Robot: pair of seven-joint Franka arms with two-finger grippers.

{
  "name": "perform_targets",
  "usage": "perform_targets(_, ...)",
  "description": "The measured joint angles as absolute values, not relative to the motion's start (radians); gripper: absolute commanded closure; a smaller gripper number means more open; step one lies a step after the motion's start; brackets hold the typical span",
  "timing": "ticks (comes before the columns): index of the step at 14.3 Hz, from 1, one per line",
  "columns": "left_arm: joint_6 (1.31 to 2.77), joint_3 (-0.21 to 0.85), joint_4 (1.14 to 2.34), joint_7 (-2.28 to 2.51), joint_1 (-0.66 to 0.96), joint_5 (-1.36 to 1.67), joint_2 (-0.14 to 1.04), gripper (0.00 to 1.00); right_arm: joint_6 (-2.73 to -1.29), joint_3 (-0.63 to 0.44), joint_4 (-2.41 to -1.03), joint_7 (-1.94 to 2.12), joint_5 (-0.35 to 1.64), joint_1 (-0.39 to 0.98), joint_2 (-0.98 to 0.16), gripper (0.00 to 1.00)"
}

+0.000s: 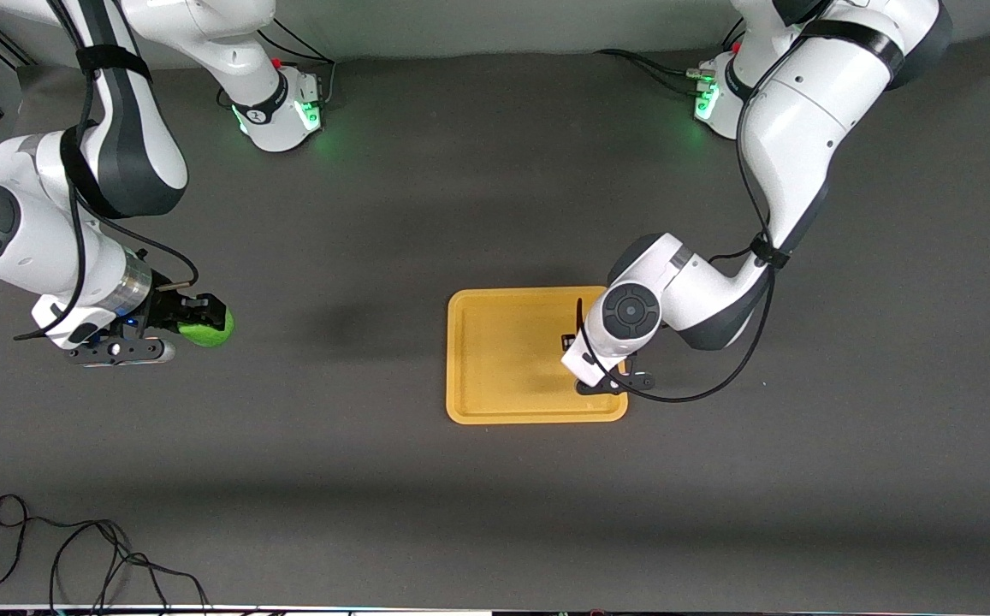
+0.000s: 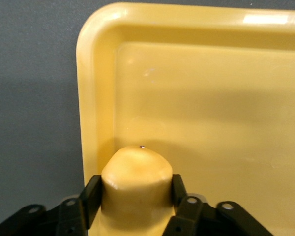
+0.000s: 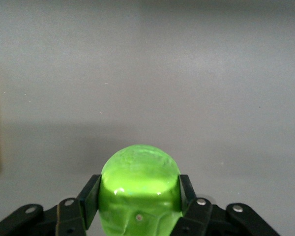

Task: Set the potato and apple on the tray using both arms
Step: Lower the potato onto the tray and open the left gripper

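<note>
My left gripper [image 2: 136,186] is shut on the tan-yellow potato [image 2: 136,169], one finger on each side. It holds the potato over the yellow-orange tray [image 2: 211,98], close to a rounded corner and the rim. I cannot tell whether the potato touches the tray. In the front view the left wrist [image 1: 623,321] covers the tray's [image 1: 503,359] end toward the left arm and hides the potato. My right gripper [image 1: 201,321] is shut on the bright green apple [image 1: 212,330] [image 3: 140,172] over bare table toward the right arm's end, well apart from the tray.
The tabletop is a dark grey mat. A loose black cable [image 1: 75,556] lies near the front edge at the right arm's end. A black cable [image 1: 700,389] loops from the left arm just past the tray's edge.
</note>
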State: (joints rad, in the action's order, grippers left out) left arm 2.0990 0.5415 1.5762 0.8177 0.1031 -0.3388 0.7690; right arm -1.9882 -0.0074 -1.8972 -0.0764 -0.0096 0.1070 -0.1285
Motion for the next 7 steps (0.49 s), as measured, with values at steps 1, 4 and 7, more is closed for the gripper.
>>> perform_targets(1,2.099,0.542,1.576,0.818,0.103,-0.340,0.770,0.00,-1.988,-0.006,-1.897,-0.076,-0.007,0.107,-0.129,0.79)
perform_targets(4,2.099,0.541,1.576,0.818,0.103,-0.350,0.774,0.00,-1.989,0.007,-1.893,-0.076,0.030,0.117,-0.129,0.80)
perform_targets(7,2.098,0.541,1.572,0.818,0.101,-0.354,0.774,0.00,-1.989,0.013,-1.864,-0.112,0.043,0.161,-0.139,0.80)
